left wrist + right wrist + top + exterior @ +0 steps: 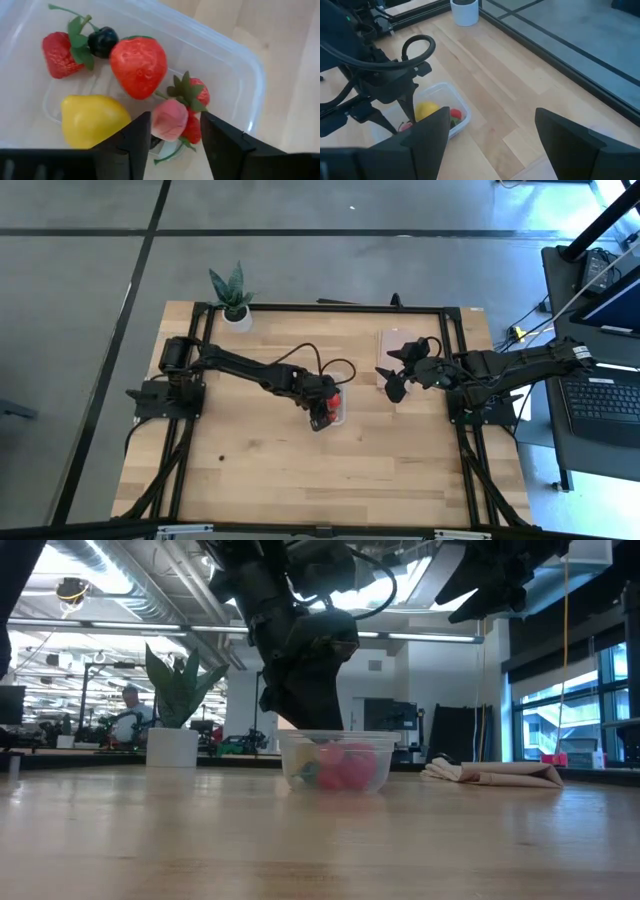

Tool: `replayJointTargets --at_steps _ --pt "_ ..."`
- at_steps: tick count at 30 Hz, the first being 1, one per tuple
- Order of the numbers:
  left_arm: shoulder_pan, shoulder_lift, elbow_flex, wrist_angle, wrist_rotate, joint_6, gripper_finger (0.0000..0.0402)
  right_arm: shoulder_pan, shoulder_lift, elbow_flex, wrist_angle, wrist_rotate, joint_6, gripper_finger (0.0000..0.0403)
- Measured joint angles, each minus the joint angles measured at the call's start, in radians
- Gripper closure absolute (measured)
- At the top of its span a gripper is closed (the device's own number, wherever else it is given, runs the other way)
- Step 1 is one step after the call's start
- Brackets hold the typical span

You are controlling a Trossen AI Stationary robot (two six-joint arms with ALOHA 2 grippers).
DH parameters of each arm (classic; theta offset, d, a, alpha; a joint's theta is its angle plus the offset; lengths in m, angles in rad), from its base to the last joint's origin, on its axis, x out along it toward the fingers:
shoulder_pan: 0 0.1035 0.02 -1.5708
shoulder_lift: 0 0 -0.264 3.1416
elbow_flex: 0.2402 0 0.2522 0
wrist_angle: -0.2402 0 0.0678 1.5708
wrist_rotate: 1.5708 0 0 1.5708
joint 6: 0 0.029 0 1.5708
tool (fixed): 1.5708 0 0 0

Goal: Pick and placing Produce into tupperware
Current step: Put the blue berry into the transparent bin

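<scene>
One clear tupperware (235, 65) sat on the tabletop (300, 470), and inside it the count ran like this: three red strawberries, a big one (138, 66), a smaller one (56, 54) and one half-hidden (196, 125). Two dark berries (102, 41), one yellow lemon (92, 120), one pinkish piece (170, 119). At least seven fruits in all. One potted plant (233, 298), one flat pinkish cloth (398, 343).

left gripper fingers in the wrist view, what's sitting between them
In the left wrist view, the pinkish piece lies between the open left gripper fingers, inside the tupperware; whether they touch it is unclear. The lemon lies just beside them.
</scene>
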Motion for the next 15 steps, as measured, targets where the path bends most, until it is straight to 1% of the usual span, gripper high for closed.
replayJointTargets --at_steps 5,8,11,15 --pt "0.006 0.000 0.000 0.002 0.046 0.004 0.0190 0.000 0.000 0.000 -0.004 0.000 -0.004 0.0109" --pt "0.007 0.000 0.000 0.005 0.052 0.033 0.0155 0.000 0.000 0.000 -0.004 0.000 -0.004 0.0109" --pt "0.005 -0.010 0.000 0.000 0.020 0.028 0.0130 0.000 0.000 0.000 -0.004 0.000 -0.004 0.0109" --pt "0.005 -0.068 0.000 -0.001 -0.028 0.060 0.0117 0.000 0.000 0.000 -0.004 0.000 -0.024 0.0109"
